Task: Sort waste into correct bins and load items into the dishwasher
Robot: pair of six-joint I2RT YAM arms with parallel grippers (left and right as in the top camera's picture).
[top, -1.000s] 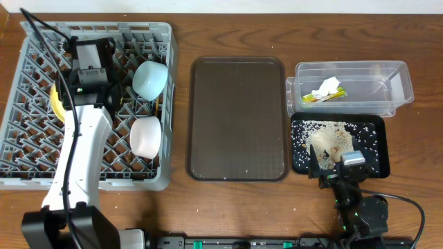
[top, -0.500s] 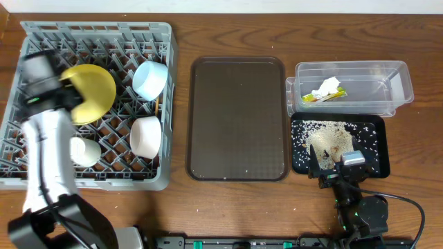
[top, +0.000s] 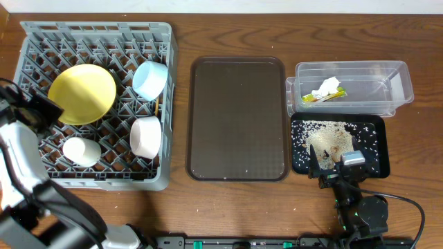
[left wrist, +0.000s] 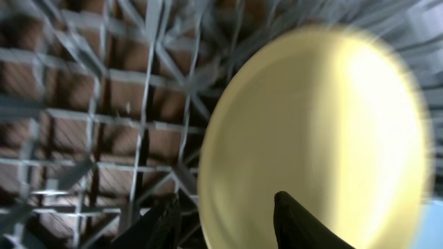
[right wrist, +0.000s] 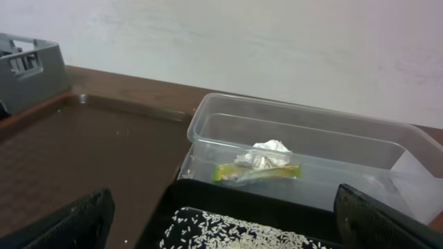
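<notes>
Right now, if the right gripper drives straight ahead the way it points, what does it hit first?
Likely the near wall of the clear tub, after passing over the black tray and its rice. If the fingers ride low, the tray comes first; height is unclear.

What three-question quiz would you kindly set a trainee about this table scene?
1. True or false: the wrapper and crumpled paper lie in the clear tub.
2. The rice lies in: A the clear tub, B the black tray, C the brown tray.
3. How many bowls sit in the grey rack?
Key: 1 true; 2 B; 3 two, the blue bowl and the white bowl.
</notes>
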